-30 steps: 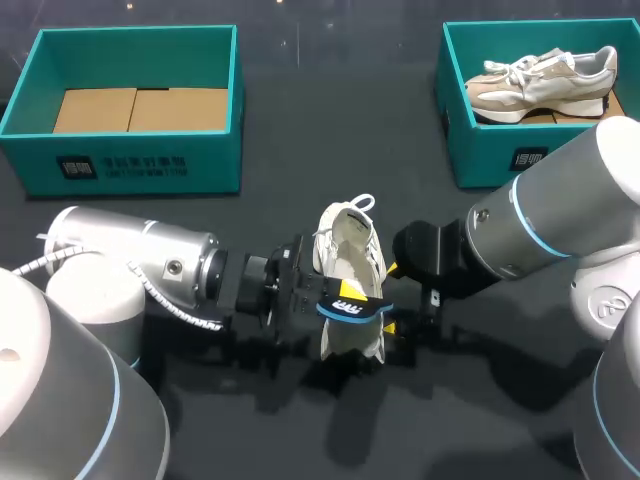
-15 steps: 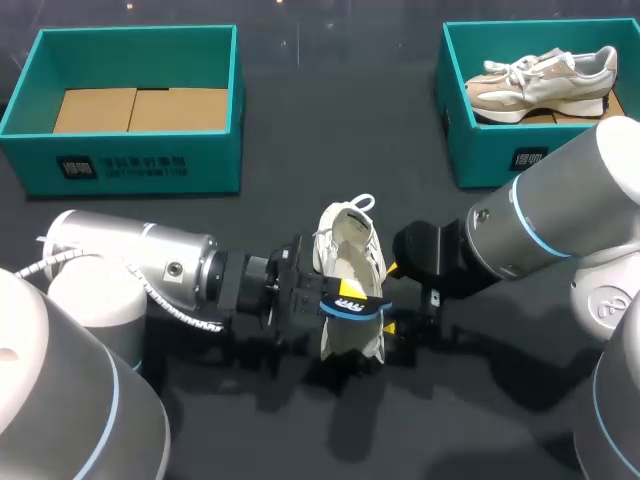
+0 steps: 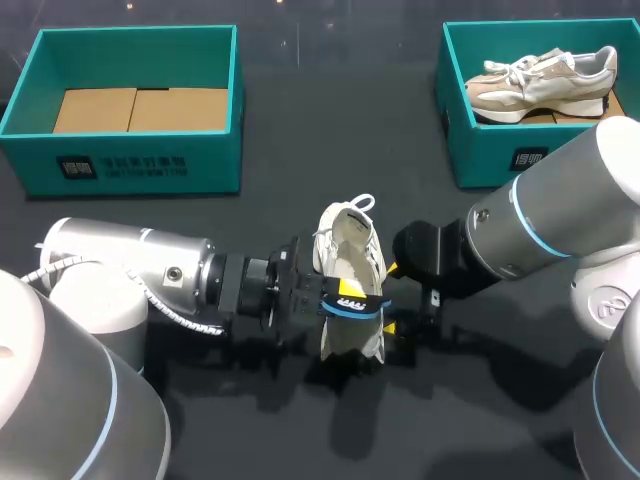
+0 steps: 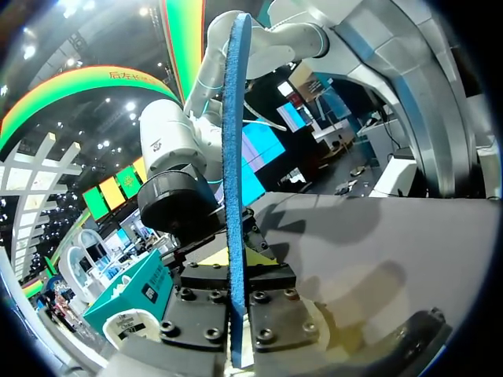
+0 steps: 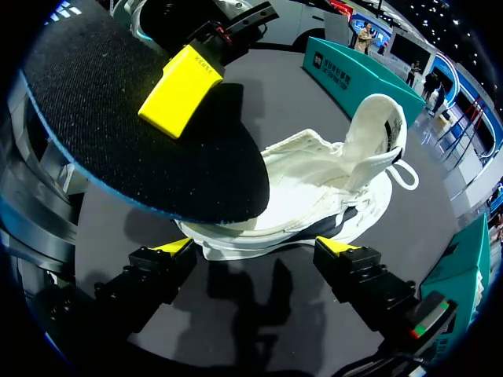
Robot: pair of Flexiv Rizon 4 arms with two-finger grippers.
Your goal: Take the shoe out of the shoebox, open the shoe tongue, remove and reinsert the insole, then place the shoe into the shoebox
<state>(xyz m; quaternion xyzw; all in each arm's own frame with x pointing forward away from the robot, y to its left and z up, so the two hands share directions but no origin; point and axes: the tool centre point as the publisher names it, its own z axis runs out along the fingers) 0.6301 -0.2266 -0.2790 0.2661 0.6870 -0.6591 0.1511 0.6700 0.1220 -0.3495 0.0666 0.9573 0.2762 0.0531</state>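
Tilted a touch flatter than a second ago, the thin dark insole (image 3: 370, 301) with its blue edge is clamped in my left jaws, just above the white shoe (image 3: 352, 245). That shoe lies on the surface between my right jaws, which are spread wide. One teal shoebox (image 3: 500, 150) holds a beige sneaker (image 3: 545, 82); the other shoebox (image 3: 130, 165) shows brown cardboard.

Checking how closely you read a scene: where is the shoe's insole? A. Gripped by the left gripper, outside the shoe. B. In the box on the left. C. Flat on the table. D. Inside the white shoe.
A: the left gripper pinches the dark insole, held outside the white shoe.
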